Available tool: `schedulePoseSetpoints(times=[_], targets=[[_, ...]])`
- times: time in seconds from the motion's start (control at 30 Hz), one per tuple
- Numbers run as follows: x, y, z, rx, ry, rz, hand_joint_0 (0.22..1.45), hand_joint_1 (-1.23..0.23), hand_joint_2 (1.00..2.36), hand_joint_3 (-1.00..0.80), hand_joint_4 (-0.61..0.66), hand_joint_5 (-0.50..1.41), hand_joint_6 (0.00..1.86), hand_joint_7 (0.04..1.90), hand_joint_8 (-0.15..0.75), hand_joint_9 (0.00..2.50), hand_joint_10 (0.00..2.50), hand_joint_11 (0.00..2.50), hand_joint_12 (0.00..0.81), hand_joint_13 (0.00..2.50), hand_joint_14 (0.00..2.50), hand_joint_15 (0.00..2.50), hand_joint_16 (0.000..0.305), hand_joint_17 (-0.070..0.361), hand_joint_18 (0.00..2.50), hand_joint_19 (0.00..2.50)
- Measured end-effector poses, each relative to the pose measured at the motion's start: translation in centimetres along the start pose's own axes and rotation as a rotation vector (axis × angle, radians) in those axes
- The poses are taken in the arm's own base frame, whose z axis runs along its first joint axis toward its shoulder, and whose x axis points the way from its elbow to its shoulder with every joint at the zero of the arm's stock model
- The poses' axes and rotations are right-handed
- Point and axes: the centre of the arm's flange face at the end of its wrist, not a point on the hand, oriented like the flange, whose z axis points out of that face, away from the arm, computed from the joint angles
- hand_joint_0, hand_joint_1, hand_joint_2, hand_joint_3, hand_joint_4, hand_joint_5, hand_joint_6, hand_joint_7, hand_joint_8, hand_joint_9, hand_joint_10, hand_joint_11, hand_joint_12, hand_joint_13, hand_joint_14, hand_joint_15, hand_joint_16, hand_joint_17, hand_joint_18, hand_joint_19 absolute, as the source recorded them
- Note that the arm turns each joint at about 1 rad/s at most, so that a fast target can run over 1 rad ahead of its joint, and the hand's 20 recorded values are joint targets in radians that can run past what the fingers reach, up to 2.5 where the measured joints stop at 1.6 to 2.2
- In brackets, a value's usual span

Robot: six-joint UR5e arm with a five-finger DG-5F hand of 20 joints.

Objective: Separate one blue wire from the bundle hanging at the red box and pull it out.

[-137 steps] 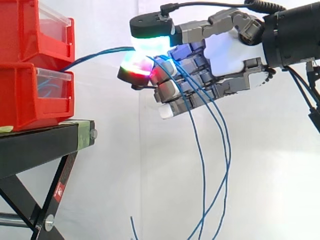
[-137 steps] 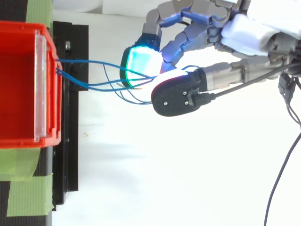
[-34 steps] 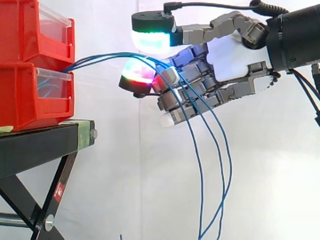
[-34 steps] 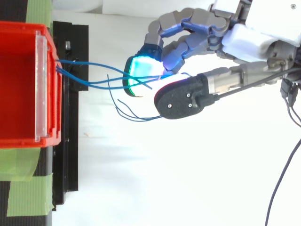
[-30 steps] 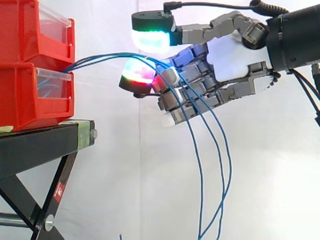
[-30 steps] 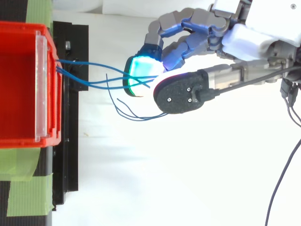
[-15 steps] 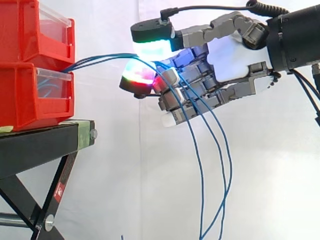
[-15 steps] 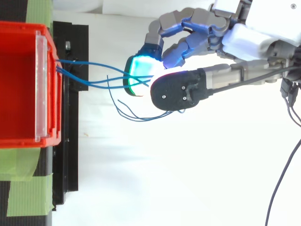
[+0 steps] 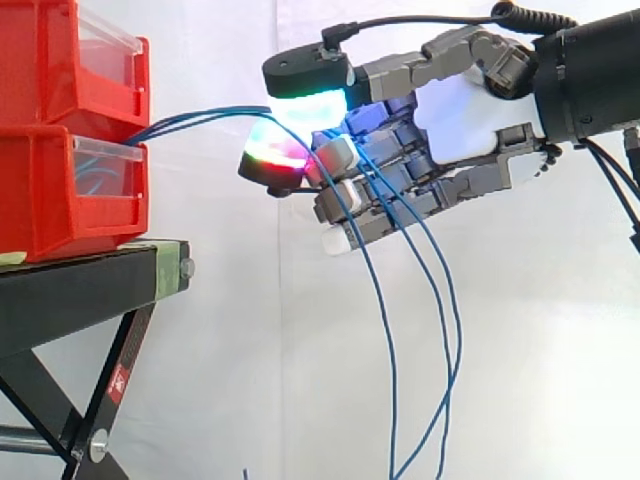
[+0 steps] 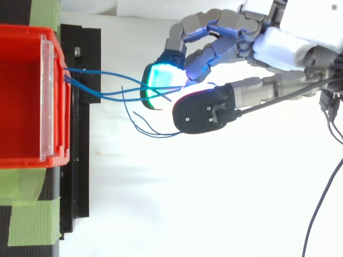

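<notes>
Hand (image 9: 455, 110) level, entering from the right, fingers curled, thumb pad seemingly pinching blue wires (image 9: 200, 118) strung from red box (image 9: 70, 190), loose ends drooping

Bins (image 9: 70, 190) on the stand (image 9: 80, 290) at left — wires (image 9: 200, 117) run right into the hand (image 9: 460, 110).
</notes>
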Motion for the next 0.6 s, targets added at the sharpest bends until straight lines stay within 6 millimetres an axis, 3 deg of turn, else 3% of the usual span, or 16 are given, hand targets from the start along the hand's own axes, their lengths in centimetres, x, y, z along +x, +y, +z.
schedulePoseSetpoints(times=[0.3,0.6], targets=[[0.00,0.00,0.00,0.000,0.001,0.001,0.59,-0.69,1.01,-0.40,0.25,-0.26,0.85,1.13,0.309,0.42,0.00,1.64,0.314,0.39,0.58,1.60,0.041,0.093,0.32,0.76],[-0.02,0.00,0.00,0.000,-0.002,-0.002,0.60,-0.66,1.01,-0.39,0.26,-0.25,0.86,1.12,0.314,0.46,0.00,1.64,0.314,0.43,0.61,1.57,0.041,0.093,0.35,0.76]])
